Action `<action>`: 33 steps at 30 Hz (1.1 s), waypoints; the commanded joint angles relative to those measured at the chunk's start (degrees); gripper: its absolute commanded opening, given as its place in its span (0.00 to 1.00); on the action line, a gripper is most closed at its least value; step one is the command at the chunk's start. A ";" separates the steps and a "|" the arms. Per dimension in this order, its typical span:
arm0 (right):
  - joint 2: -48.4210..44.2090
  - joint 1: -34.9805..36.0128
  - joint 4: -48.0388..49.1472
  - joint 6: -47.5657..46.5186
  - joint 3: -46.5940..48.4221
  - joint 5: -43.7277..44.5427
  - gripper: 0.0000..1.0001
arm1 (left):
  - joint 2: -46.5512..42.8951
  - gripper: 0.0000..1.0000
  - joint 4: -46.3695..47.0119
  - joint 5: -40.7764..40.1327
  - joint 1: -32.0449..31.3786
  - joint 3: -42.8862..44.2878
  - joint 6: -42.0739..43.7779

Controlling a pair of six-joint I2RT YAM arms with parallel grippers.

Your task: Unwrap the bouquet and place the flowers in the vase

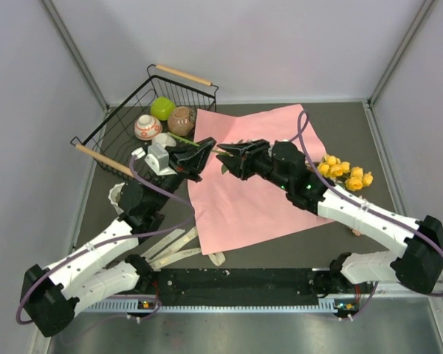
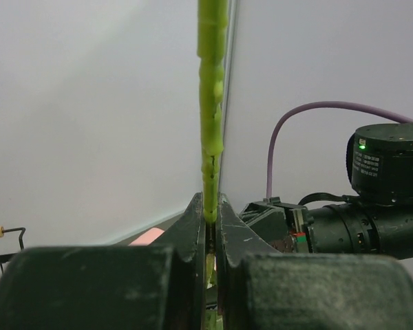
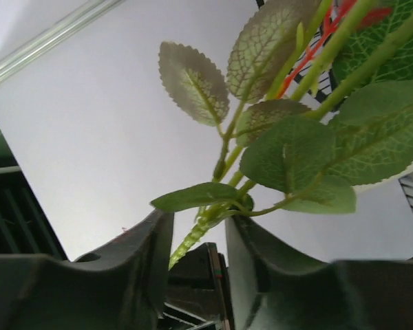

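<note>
The pink wrapping paper was seen spread flat and smooth on the dark tabletop, so the unwrapping was judged done and the moving of flowers to be in hand. A green stem, knobbly and plastic-looking, was clamped between the jaws of the left hand. The right hand was held with jaws apart around a stem under matt, serrated, veined leaves; no squeeze could be seen. Small yellow roses were seen lying beside the paper. A white scalloped shape by the left arm was taken for the vase. A single firm grip and a stem-first lowering into it were judged necessary next.
</note>
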 commanded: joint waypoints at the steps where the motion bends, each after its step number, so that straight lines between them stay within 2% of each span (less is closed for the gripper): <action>1: 1.35 0.95 3.56 5.82 2.82 2.43 0.31 | -2.26 0.00 4.88 2.83 0.08 -0.85 0.88; 3: 1.62 1.04 4.17 5.47 2.82 2.78 0.24 | -3.14 0.00 4.62 2.31 0.08 -1.55 1.15; 6: 1.53 1.39 4.00 5.03 2.91 4.19 0.19 | -4.11 0.00 3.92 1.60 0.08 -2.34 2.02; 9: 1.79 1.48 5.05 4.33 3.08 5.16 0.08 | -5.25 0.00 2.33 1.52 0.08 -2.78 2.20; 10: 1.88 1.48 5.66 3.81 3.08 5.42 0.02 | -5.69 0.00 1.72 0.99 0.08 -2.87 1.94; 11: 2.23 1.48 6.80 3.54 3.00 6.03 0.00 | -6.91 0.02 -1.42 0.81 0.08 -2.78 1.50; 12: 2.41 1.56 7.68 2.67 2.73 6.47 0.00 | -7.88 0.11 -3.89 0.73 0.08 -2.52 0.02; 13: 2.41 1.56 8.64 1.35 2.47 7.43 0.00 | -9.02 0.36 -6.96 1.59 0.08 -2.34 -0.87; 14: 2.41 0.96 8.91 -0.05 2.29 8.40 0.00 | -11.64 0.51 -9.68 2.47 0.08 -2.08 -1.83; 15: 2.41 0.60 8.74 -2.76 2.47 8.67 0.00 | -12.97 0.58 -15.54 3.26 0.08 -2.08 -3.49; 17: 2.41 -0.36 9.09 -6.29 2.73 9.98 0.00 | -17.79 0.67 -21.64 6.16 0.08 -1.99 -6.65; 18: 2.50 -0.72 9.61 -10.13 2.91 10.51 0.00 | -19.47 0.68 -28.10 7.65 0.08 -2.08 -7.46; 20: 2.93 -1.77 12.60 -15.77 4.22 11.40 0.00 | -24.74 0.70 -34.55 12.40 0.08 -2.17 -9.13; 21: 3.28 -2.04 13.22 -21.45 5.18 11.57 0.00 | -26.68 0.71 -40.50 13.81 0.08 -2.17 -9.57; 23: 3.73 -2.56 14.45 -28.33 8.34 11.84 0.00 | -32.57 0.77 -46.25 17.05 0.08 -1.99 -10.45; 24: 4.42 -2.74 15.06 -36.28 9.75 11.84 0.00 | -34.76 0.78 -53.58 17.07 0.08 -1.47 -10.98; 26: 5.22 -3.18 14.98 -44.50 15.09 10.00 0.00 | -39.86 0.80 -59.78 16.90 0.08 1.77 -11.94; 27: 5.92 -3.09 16.37 -54.02 17.04 8.77 0.00 | -41.01 0.80 -63.29 17.33 0.00 3.53 -12.12; 29: 8.46 -3.09 17.26 -62.34 23.52 1.84 0.00 | -42.78 0.80 -71.90 17.16 0.08 10.20 -12.39; 30: 9.60 -3.09 17.18 -68.91 26.00 -0.62 0.00 | -42.87 0.80 -74.63 14.90 0.08 12.84 -12.56; 31: 11.70 -3.01 17.27 -71.41 28.37 -7.87 0.00 | -42.52 0.80 -79.80 13.57 0.08 18.26 -12.56; 33: 13.48 -2.13 20.59 -77.28 32.34 -14.24 0.00 | -41.73 0.80 -83.96 7.10 0.08 23.47 -12.83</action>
